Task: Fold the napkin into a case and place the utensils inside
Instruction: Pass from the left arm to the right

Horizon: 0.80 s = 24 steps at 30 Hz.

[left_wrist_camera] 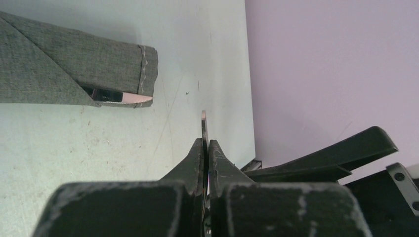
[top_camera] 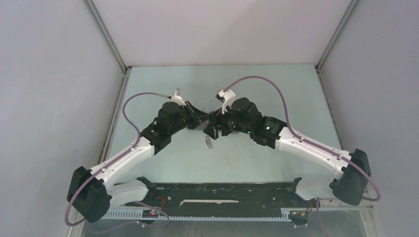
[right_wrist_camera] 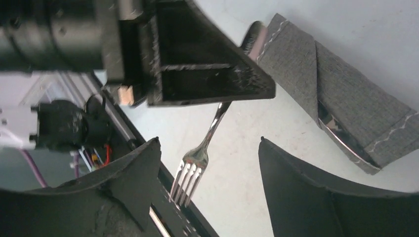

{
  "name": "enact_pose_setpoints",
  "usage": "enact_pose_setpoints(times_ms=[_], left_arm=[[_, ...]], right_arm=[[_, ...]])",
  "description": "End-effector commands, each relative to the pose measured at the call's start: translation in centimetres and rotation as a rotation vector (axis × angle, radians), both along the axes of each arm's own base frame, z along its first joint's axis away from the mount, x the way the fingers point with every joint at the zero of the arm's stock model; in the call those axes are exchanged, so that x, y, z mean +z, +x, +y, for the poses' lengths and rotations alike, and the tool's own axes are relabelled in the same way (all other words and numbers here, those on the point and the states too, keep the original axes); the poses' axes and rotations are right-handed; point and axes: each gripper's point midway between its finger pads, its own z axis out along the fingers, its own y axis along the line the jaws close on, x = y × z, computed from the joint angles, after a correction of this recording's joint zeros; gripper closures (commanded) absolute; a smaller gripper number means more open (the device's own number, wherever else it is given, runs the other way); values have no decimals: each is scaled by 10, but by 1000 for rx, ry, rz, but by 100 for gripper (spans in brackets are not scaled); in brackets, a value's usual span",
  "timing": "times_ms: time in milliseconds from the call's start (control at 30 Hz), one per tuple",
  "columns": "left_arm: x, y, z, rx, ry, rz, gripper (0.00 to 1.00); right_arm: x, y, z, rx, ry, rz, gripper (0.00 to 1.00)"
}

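The napkin is folded into a narrow grey case (left_wrist_camera: 59,64) lying flat on the table. It also shows in the right wrist view (right_wrist_camera: 341,84). The knife blade (left_wrist_camera: 126,98) shows inside the case's open end, and its edge shows along the fold in the right wrist view (right_wrist_camera: 341,139). My left gripper (left_wrist_camera: 207,143) is shut on the handle of the silvery fork (right_wrist_camera: 190,173), to the right of the case's opening. My right gripper (right_wrist_camera: 209,140) is open, with the fork's tines between its fingers but not touching them. In the top view the fork (top_camera: 209,143) pokes out below both grippers.
The black rail (top_camera: 222,195) of the arm bases runs along the near table edge. Grey walls enclose the pale table (top_camera: 222,84) at the left, right and back. Both arms crowd the table's middle and hide the case in the top view.
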Motion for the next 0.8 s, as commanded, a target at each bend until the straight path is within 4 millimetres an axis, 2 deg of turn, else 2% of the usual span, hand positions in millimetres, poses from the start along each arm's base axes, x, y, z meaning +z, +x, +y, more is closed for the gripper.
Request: enact_pose_setpoints(times_ms=[0, 133, 433, 500, 567, 600, 700, 733, 767], left_arm=[[28, 10, 13, 113, -80, -79, 100], [26, 10, 13, 115, -89, -65, 100], [26, 8, 11, 108, -101, -64, 100], [26, 8, 10, 104, -104, -64, 100], [27, 7, 10, 91, -94, -75, 100], [25, 6, 10, 84, -78, -76, 97], [16, 6, 23, 73, 22, -63, 62], [12, 6, 31, 69, 62, -55, 55], [7, 6, 40, 66, 105, -60, 37]], right_arm=[[-5, 22, 5, -229, -13, 67, 23], [-4, 22, 18, -243, -73, 22, 42], [-11, 19, 23, -230, -183, -51, 68], [-14, 18, 27, -187, -201, -67, 80], [-16, 16, 28, -123, -228, -102, 100], [-17, 19, 26, -96, -249, -125, 100], [-31, 30, 12, 31, -326, -147, 100], [-41, 32, 4, 94, -370, -146, 100], [-52, 38, -9, 164, -426, -157, 100]])
